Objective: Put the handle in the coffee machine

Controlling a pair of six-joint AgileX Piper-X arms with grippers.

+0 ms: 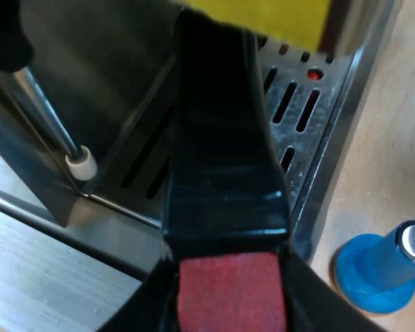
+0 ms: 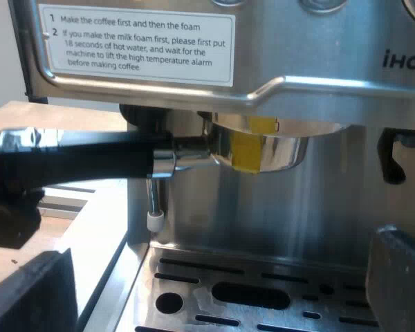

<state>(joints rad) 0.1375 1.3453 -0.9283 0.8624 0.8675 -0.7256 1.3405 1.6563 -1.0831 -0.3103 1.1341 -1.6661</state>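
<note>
White label [image 2: 135, 41] on espresso machine [image 2: 318, 76] front, 12 o'clock from holder handle [image 2: 76, 160]: "1 Make the coffee first and then the foam"; item 2 mentions "18 seconds of hot water". Brand lettering [image 2: 405, 60]: "iHOM", apparently cut off.

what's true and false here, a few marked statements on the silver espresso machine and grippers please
The blue tamper stands on the wooden table beside the slotted metal drip tray. True.
The metal holder with the dark, red-ended handle lies loose on that tray. False: it sits up at the silver espresso machine's brew head.
The right gripper holds a mug. False: its fingers are open, empty.
A yellow patch marks the holder. True.
The left gripper is clamped on the handle. True.
</note>
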